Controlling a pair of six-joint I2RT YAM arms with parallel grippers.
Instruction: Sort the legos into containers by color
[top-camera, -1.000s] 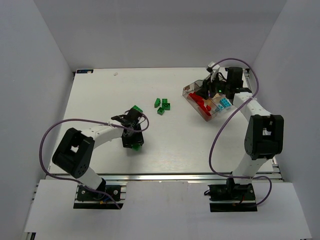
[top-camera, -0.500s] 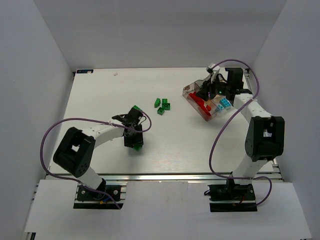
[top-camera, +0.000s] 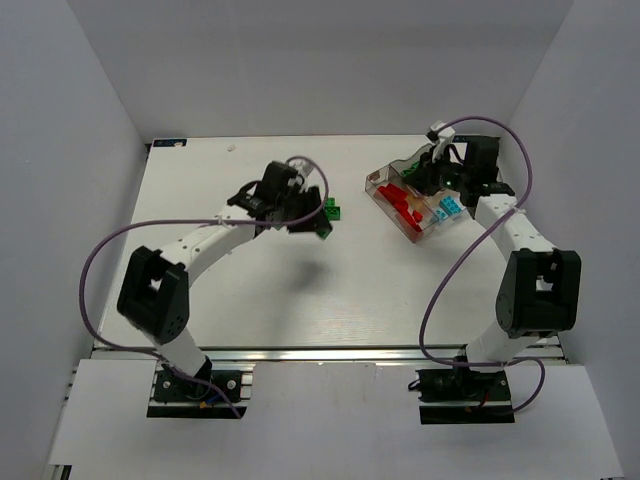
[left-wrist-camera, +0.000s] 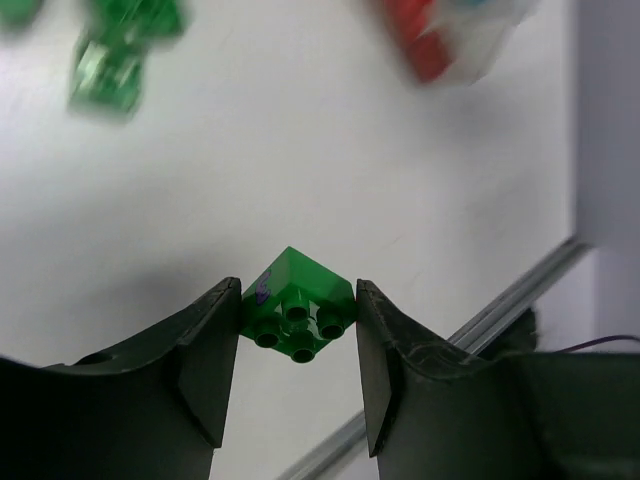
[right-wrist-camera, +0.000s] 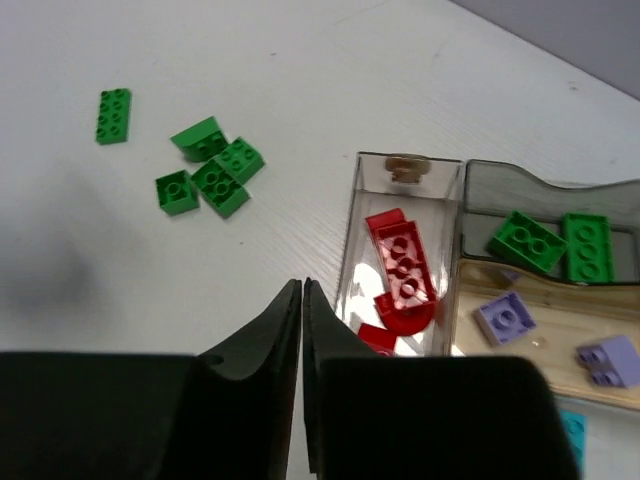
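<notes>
Green brick (left-wrist-camera: 298, 305) pinched in left gripper (left-wrist-camera: 297, 292), in transit; next: tray (top-camera: 374, 181), upper right. Right gripper (right-wrist-camera: 302, 300) clenched, empty.

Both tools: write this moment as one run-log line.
left tool: shut on green brick | right tool: shut, empty, near tray

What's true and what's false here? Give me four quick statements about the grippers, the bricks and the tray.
The left gripper grips a green brick. True.
The right gripper holds a red brick. False: it is shut on nothing.
Red bricks lie in one compartment of the tray. True.
No green bricks lie on the table. False: several loose green bricks lie there.
</notes>
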